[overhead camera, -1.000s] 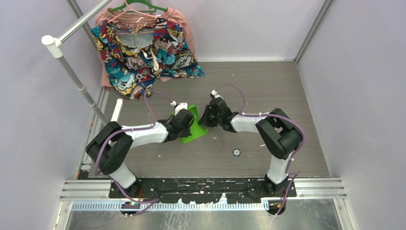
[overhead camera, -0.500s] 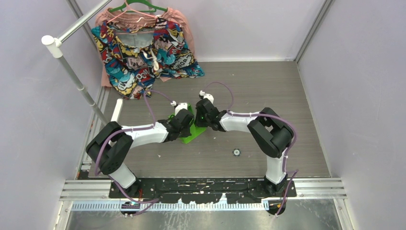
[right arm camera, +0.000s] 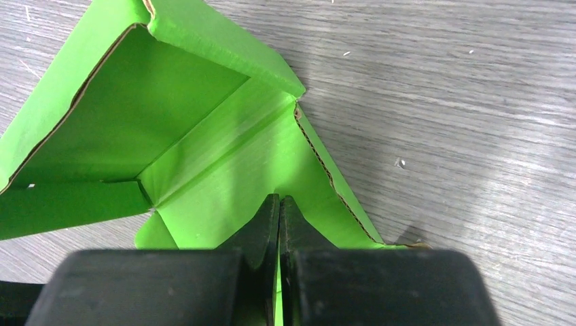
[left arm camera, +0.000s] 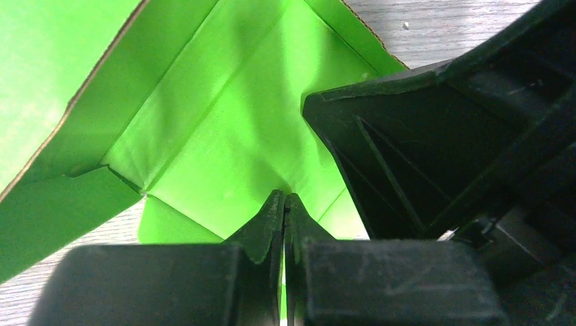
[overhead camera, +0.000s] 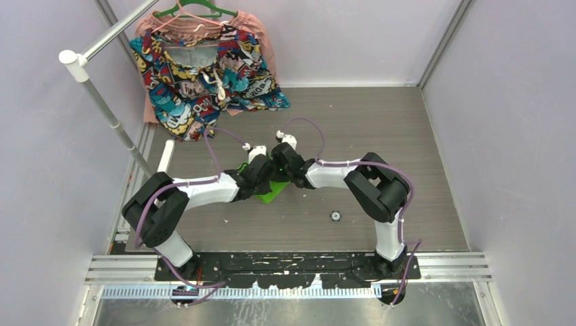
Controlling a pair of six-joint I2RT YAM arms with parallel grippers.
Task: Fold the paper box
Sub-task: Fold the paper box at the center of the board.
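Top view first: the left hand (overhead camera: 263,178) and the right hand (overhead camera: 281,165) meet nose to nose in the middle of the grey wood-grain surface (overhead camera: 380,136). The bright lime-green card paper box (overhead camera: 272,191) lies right under them. Only a wedge of it shows at their near side and a sliver at the far left, so its long axis can't be called from up here. In the far-left corner a colourful comic-print garment (overhead camera: 204,78) hangs on a pink hanger (overhead camera: 195,9) from a white rail (overhead camera: 102,102). Pale walls close in the cell.

Left wrist now: the left hand (left arm camera: 284,212) has its jaws pressed tight together, tips down on the paper box (left arm camera: 204,115). Whether card is nipped between them, I can't tell. A flap rises at the left, and the creases run from lower left to upper right.

Right wrist: the right hand (right arm camera: 280,216) is clamped shut as well, tips on the flat panel of the paper box (right arm camera: 156,115). One wall stands up at the upper left, and its corner points to the upper right. The bare surface (right arm camera: 462,122) lies beyond.
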